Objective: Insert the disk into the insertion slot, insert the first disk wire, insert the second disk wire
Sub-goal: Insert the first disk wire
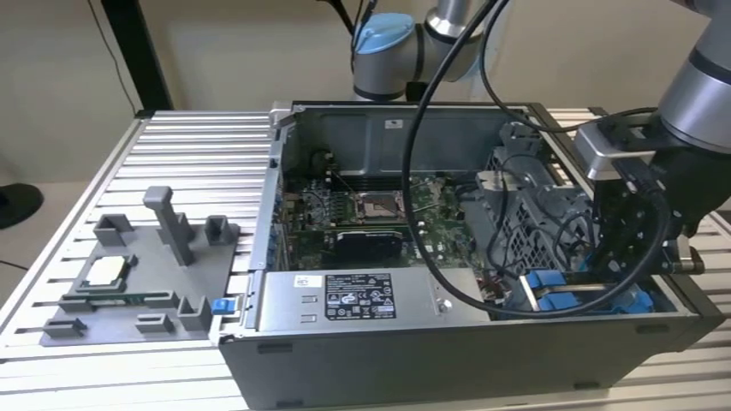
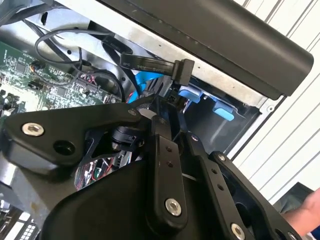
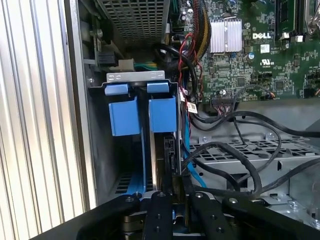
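Down at the insertion slot (image 3: 102,165), disk (image 3: 162,114) already seated, the gripper (image 3: 175,189) is pinching tight on what looks like a black wire plug (image 3: 169,155), lining it up with the disk.

I work over a surface (image 1: 194,141) of ribbed silver aluminium slats, and in both wrist views the same slats (image 3: 30,125) (image 2: 295,130) run alongside the case wall. Two things sit directly on it. An open grey computer case (image 1: 457,360) fills the exterior view's right. Just beside it, on the exterior view's left, lies a flat grey plastic fixture tray (image 1: 126,300) with upright posts. Bare slats stretch beyond the tray.
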Controlling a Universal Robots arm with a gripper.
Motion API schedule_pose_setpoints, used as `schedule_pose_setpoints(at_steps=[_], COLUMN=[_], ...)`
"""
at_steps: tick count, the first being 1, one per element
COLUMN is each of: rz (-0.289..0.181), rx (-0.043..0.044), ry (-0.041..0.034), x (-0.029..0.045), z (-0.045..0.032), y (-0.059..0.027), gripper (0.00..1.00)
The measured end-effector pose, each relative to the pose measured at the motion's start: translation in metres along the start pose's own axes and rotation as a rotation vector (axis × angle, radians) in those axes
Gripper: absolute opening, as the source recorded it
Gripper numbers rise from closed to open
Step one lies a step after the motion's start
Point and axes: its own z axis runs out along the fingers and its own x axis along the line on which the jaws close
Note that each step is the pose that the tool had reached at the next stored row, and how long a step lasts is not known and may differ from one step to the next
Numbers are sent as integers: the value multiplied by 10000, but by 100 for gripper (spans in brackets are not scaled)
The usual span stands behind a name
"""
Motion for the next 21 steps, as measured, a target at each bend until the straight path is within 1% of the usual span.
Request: schedule_pose_setpoints(at_steps=[1,3,9,12,14,18,21], rz=[1,-1,0,0,0,0,0], rx=[-1,0,0,-2,-3,-9,-10], ry=[-7,-6,1,2,3,6,2], x=[0,0,-1,-2,-3,-6,-6], z=[3,5,-46,-85,-96,-178,-181], y=[0,0,-2,-4,-4,-8,-8], gripper=[100,100,100,100,100,100,100])
